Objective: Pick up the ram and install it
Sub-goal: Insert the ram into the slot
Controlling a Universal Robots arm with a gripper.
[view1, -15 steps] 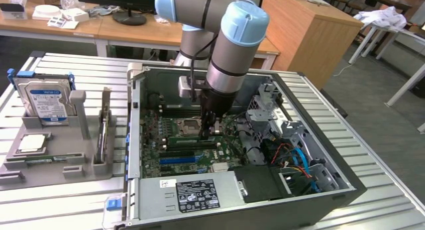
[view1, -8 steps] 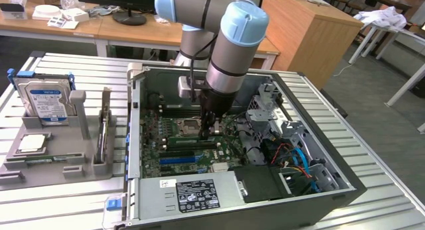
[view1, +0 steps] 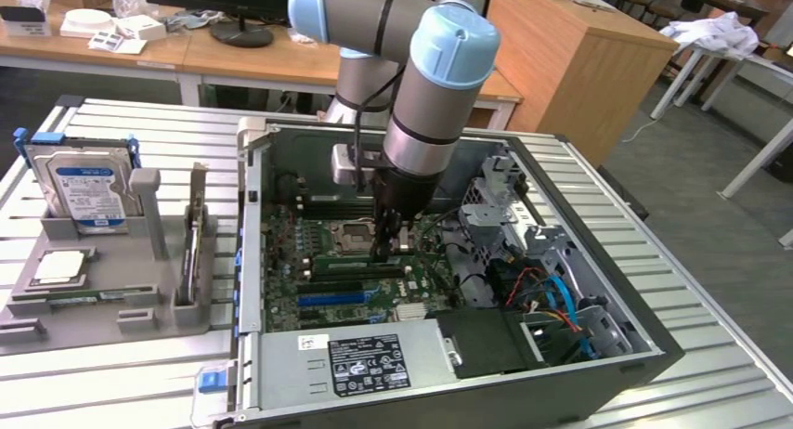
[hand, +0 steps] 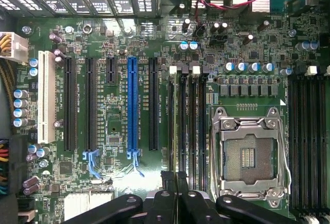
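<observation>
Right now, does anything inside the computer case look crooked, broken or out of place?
Nothing stands out. The motherboard looks undamaged, and the processor socket is simply empty. The shut gripper hangs over the memory slots.

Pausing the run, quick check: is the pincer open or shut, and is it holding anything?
Pincer: shut, over the memory slots; whether it holds anything cannot be told.

Tool (view1: 394, 241) low inside open computer case (view1: 595, 378), over motherboard (view1: 295, 262), seemingly beside processor socket (view1: 357, 232).
</observation>
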